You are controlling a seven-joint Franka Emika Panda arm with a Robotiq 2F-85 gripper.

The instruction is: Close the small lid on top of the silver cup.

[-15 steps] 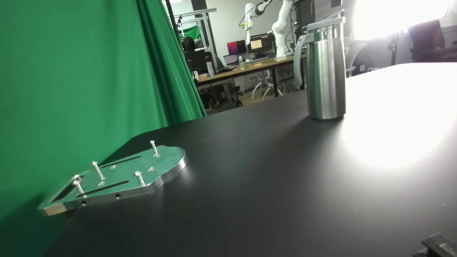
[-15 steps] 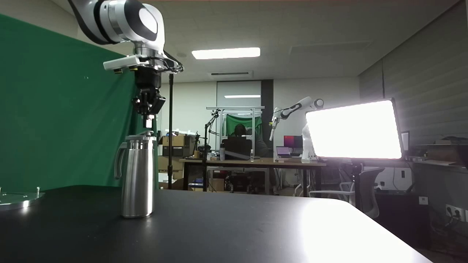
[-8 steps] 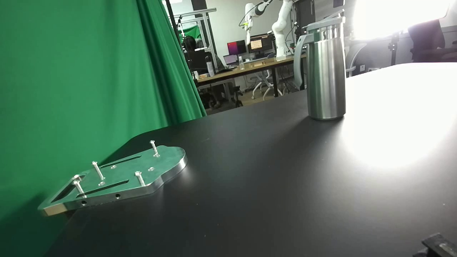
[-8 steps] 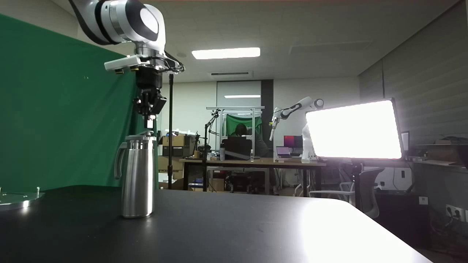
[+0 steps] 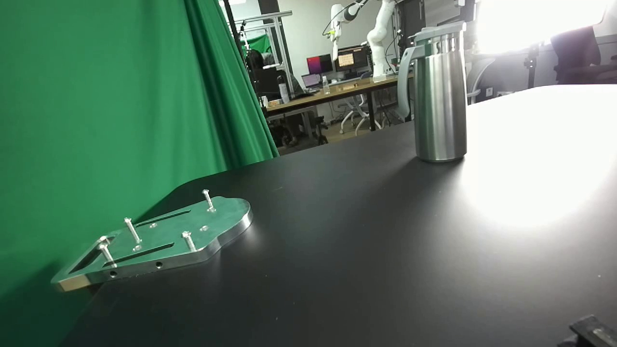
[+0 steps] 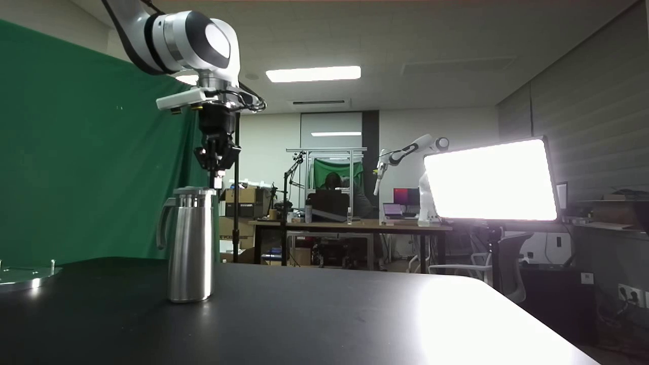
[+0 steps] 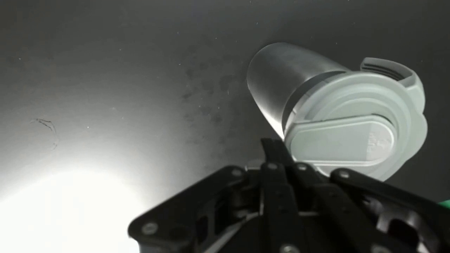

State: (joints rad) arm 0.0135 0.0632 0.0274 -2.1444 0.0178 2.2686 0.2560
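Observation:
The silver cup stands upright on the black table in both exterior views (image 5: 439, 106) (image 6: 190, 248), and in the wrist view (image 7: 291, 70). Its greyish cap (image 7: 355, 95) carries a small oblong lid (image 7: 337, 142) marked PUSH. The lid lies flat in the cap. The cup's handle (image 6: 163, 223) points away from my gripper. My gripper (image 6: 215, 184) points down beside the cap's rim, on the side opposite the handle. In the wrist view its fingertips (image 7: 276, 140) are together with nothing between them, close to the lid's outer end. I cannot tell whether they touch the cap.
A flat metal plate with upright bolts (image 5: 164, 231) lies at the table's edge near the green curtain (image 5: 106, 106). A bright lamp panel (image 6: 492, 180) stands behind the table (image 6: 324, 304). A dark object (image 5: 595, 332) shows at the lower right corner.
The small lid was tilted up above the cap and now lies flat. My gripper has moved down and sideways, from above the cap to beside its rim. The cup's base has not moved.

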